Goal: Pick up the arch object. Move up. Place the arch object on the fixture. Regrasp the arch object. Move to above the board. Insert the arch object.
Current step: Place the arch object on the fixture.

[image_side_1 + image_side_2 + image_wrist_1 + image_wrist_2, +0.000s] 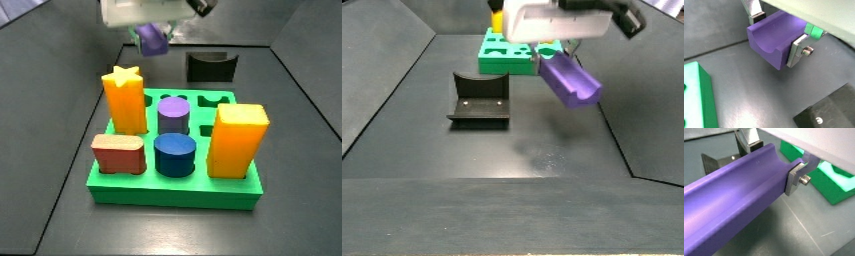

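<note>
My gripper (776, 37) is shut on the purple arch object (774, 44), a long bar with a rounded groove along it. The piece also shows in a wrist view (731, 198). In a side view the gripper (560, 48) holds the arch object (569, 80) in the air, right of the fixture (478, 100) and above the floor. In a side view the arch object (154, 40) hangs behind the green board (181, 182), left of the fixture (211, 67). One silver finger (799, 51) presses its side.
The green board (506, 55) carries a yellow star post (124, 100), a yellow block (235, 140), a red block (118, 155), a blue cylinder (174, 155) and a purple cylinder (173, 115). Dark walls enclose the floor.
</note>
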